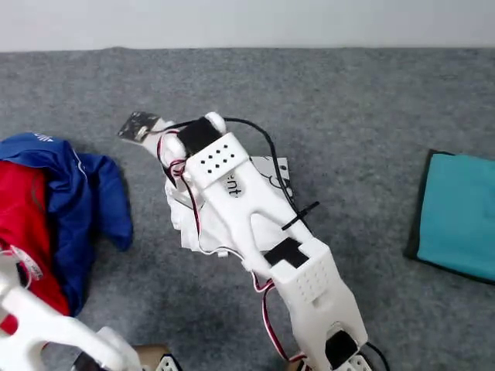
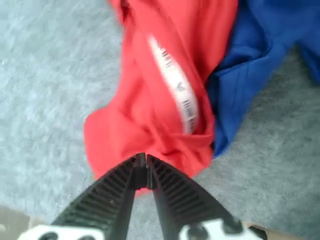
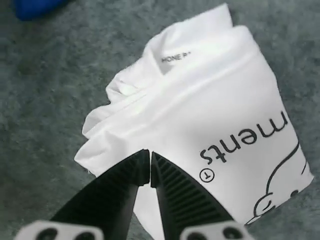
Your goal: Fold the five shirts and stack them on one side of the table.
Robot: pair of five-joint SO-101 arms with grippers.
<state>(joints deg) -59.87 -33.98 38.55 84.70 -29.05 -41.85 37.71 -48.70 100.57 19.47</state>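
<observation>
White shirt (image 3: 200,100), folded mid-table (image 1: 348,100), lies below the empty right gripper (image 3: 150,153) while the left gripper (image 2: 144,161) hovers empty above the red shirt (image 2: 150,100) lying against the blue shirt (image 2: 260,60), so a careless pull could undo folds or drag the blue one along.

Matt cloth white shirt (image 3: 200,110) on rough, fuzzy carpet (image 1: 348,100)

This looks like a robotics lab bench. A grey felt tabletop (image 1: 371,100) runs to a plain wall (image 1: 247,23) at the far edge. White plastic arms (image 1: 309,286) show bare wiring (image 1: 267,309).
</observation>
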